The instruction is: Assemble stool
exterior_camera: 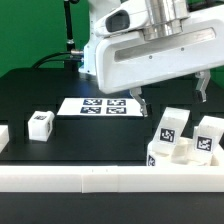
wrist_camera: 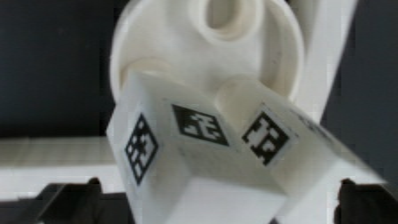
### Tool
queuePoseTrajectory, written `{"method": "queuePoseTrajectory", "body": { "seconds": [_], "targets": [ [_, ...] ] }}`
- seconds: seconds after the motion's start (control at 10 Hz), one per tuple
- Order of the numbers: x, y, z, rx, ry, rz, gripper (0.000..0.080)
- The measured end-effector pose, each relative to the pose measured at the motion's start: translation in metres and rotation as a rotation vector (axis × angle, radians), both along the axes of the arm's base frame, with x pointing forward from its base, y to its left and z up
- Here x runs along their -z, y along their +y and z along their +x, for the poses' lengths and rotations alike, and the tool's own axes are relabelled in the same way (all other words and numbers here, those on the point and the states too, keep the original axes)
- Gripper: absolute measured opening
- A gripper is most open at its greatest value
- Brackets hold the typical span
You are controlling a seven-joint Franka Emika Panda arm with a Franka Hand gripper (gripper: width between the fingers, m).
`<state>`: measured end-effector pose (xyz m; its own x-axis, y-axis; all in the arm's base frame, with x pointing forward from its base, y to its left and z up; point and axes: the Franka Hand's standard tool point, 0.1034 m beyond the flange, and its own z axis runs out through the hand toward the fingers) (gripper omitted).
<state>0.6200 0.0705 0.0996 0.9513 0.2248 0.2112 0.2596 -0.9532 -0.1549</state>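
My gripper (exterior_camera: 171, 97) hangs open over a cluster of white stool parts at the exterior view's right. Directly under it stands a blocky leg (exterior_camera: 168, 125) with black-and-white tags. In the wrist view this tagged leg (wrist_camera: 205, 140) fills the space between the two dark fingers (wrist_camera: 80, 200), and gaps show on both sides. Behind it lies the round seat (wrist_camera: 196, 45) with a socket hole. My gripper (wrist_camera: 214, 205) holds nothing. A second tagged leg (exterior_camera: 210, 135) stands further right. A third leg (exterior_camera: 40, 123) sits alone at the left.
The marker board (exterior_camera: 100, 105) lies flat in the middle of the black table. A long white rail (exterior_camera: 90, 178) runs along the front edge. Another white piece (exterior_camera: 3, 135) shows at the far left edge. A black cable (exterior_camera: 60, 55) trails at the back.
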Motion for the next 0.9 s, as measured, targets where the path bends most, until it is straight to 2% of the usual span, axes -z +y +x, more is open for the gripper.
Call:
{"method": "queuePoseTrajectory", "body": {
  "seconds": [0.2,0.4,0.5,0.7,0.8,0.9],
  "targets": [
    [0.001,-0.001,0.004,-0.278,-0.049,-0.078,0.0649],
    [0.002,-0.006,0.005,-0.472,-0.075,-0.119,0.0649],
    [0.002,-0.006,0.005,-0.516,-0.082,-0.126,0.0649],
    [0.003,-0.005,0.008,-0.776,-0.070,-0.177,0.0649],
    [0.002,0.000,0.016,-0.836,-0.067,-0.189,0.0649],
    [0.003,0.003,0.020,-0.824,-0.055,-0.180,0.0649]
  ]
}}
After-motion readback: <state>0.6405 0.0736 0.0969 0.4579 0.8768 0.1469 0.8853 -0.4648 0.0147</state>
